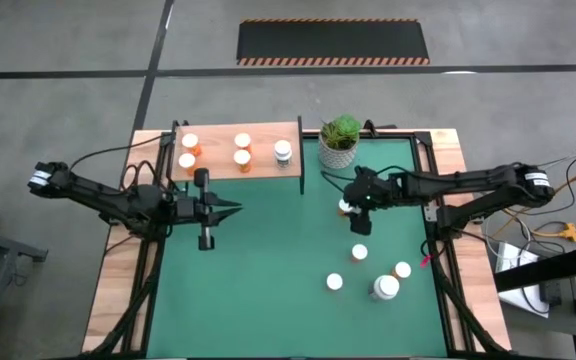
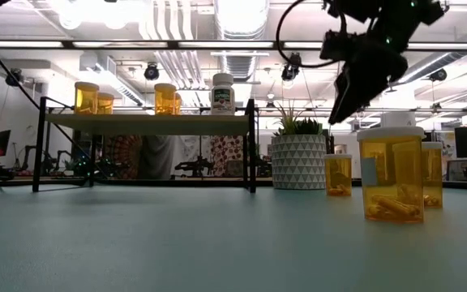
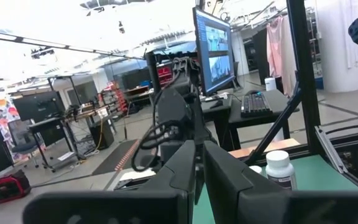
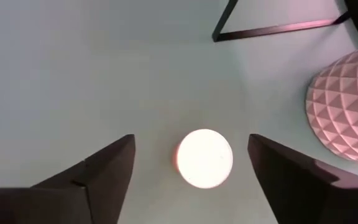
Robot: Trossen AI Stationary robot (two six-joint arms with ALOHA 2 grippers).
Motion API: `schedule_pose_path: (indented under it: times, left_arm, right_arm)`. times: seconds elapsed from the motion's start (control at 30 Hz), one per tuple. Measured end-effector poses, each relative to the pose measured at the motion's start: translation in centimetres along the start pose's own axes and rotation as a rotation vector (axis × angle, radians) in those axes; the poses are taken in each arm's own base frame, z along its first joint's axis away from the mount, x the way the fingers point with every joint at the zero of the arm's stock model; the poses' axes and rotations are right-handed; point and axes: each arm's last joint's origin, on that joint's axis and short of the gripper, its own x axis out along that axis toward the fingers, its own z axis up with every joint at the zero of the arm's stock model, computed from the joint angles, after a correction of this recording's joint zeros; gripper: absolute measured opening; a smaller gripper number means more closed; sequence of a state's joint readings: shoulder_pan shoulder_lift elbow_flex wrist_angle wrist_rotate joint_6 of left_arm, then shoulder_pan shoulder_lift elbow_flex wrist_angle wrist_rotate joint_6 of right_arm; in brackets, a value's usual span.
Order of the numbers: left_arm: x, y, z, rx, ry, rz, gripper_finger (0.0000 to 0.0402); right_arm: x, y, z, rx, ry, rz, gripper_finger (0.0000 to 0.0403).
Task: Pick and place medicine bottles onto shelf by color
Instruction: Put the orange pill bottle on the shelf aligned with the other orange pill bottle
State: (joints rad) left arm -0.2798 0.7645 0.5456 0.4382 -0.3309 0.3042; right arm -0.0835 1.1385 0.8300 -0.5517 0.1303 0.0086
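while the right gripper (image 1: 353,207) hangs over the green mat (image 1: 268,280) near the tabletop's far right, just in front of the potted plant (image 1: 339,140), its fingers (image 4: 92,177) stand wide apart with nothing between them but air; a white-capped bottle (image 4: 204,158) stands on the mat directly below the gap, untouched. four more bottles stand toward the near right of the mat: one (image 1: 359,253) by itself, then a cluster of one (image 1: 335,282), one (image 1: 402,270) and the larger, wider one (image 1: 385,288). the shelf (image 1: 258,167) sits at the far left edge, carrying four orange bottles (image 1: 190,143) and one white bottle (image 1: 283,151) at its right end. the left gripper (image 1: 236,210) waits just in front of the shelf, fingers pressed together, holding nothing.
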Motion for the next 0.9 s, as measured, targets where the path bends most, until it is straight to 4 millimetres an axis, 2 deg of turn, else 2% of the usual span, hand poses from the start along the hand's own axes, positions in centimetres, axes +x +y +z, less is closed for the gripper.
schedule_pose_path:
  times: [0.27,0.5,0.9]
  left_arm:
    - [0.1,-0.1,-0.2,0.023,0.006,-0.002,0.0015]
    - [0.1,-0.1,-0.2,0.025,0.009,-0.003,0.0015]
    - [0.1,-0.2,-0.5,0.028,0.014,-0.005,0.0015]
  right_arm:
    - [2.2,-0.4,-2.1,0.047,-0.025,-0.021,0.0329]
    - [3.5,-1.1,-4.0,0.099,-0.016,-0.041,0.0330]
    - [4.8,-1.0,-5.5,0.146,-0.096,-0.038,0.0327]
